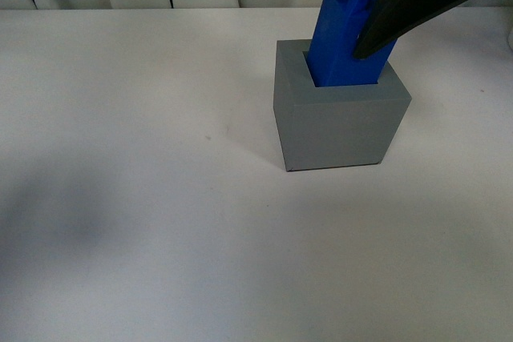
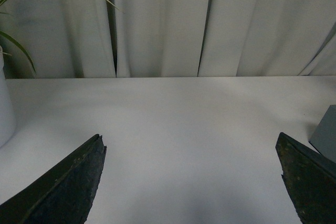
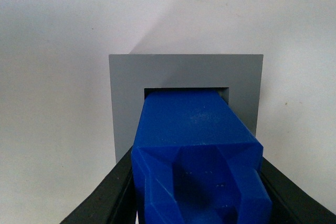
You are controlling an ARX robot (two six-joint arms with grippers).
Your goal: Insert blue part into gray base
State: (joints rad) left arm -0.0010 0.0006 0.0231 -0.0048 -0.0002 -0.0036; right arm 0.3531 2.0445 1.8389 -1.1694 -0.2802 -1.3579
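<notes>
The gray base (image 1: 337, 122) stands on the white table, right of centre in the front view. The blue part (image 1: 343, 34) leans in its square recess, lower end inside, tapered top tilted toward the back right. My right gripper (image 1: 377, 26) is shut on the blue part's upper half. In the right wrist view the blue part (image 3: 194, 145) sits between the black fingers (image 3: 107, 195), its far end inside the gray base (image 3: 126, 93). My left gripper (image 2: 191, 182) is open and empty over bare table; a corner of the gray base (image 2: 326, 132) shows at that view's edge.
White curtains (image 2: 168, 19) hang behind the table's far edge. A white pot (image 2: 5, 111) with green leaves stands at the left wrist view's side. The white tabletop (image 1: 120, 158) spreads left and in front of the base.
</notes>
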